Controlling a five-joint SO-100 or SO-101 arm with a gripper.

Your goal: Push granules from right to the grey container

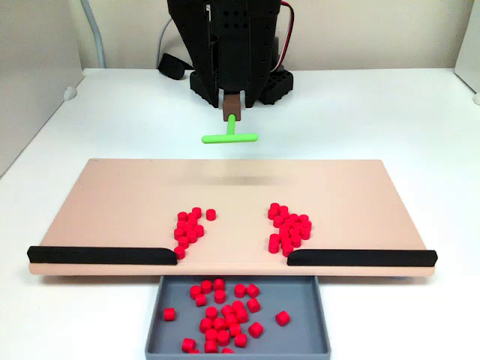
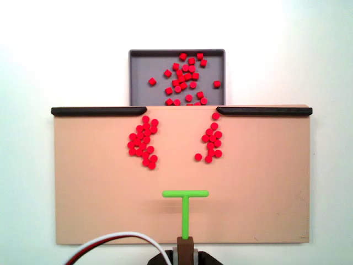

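Note:
The granules lie in two clusters on the tan board [image 1: 120, 202], one at left [image 1: 189, 227] and one at right [image 1: 289, 229]; from above they show as a left cluster [image 2: 143, 142] and a right cluster [image 2: 211, 141]. More granules [image 1: 225, 315] sit in the grey container [image 1: 304, 300], which stands below the gap between the black strips and appears at the top [image 2: 143, 66] from above. My gripper [image 1: 232, 105] [image 2: 185, 244] is shut on a green T-shaped stick [image 1: 230, 135] [image 2: 185, 205]. The stick is raised over the board's robot-side half, well short of both clusters.
Two black strips [image 1: 101, 255] [image 1: 360, 257] line the board's edge by the container, with a gap between them. The arm's black base [image 1: 240, 75] stands behind the board. A red and white cable [image 2: 110, 243] curves beside the gripper. White table surrounds the board.

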